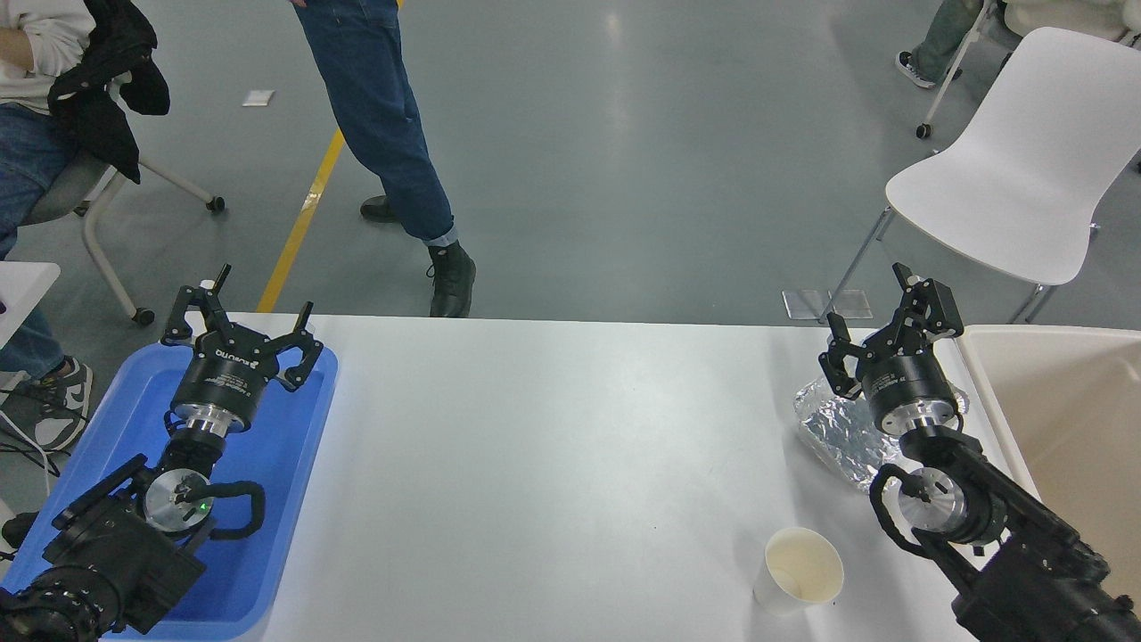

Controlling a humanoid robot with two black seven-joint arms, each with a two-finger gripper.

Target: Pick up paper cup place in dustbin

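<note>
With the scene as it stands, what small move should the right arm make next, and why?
Probably draw the right gripper back toward the robot and lower it beside the paper cup. It hangs open over the foil tray, far beyond the cup, which stands upright and untouched near the table's front edge.

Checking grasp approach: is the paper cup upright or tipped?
Upright. The paper cup stands on the table with its open rim facing up and the cream inside visible.
</note>
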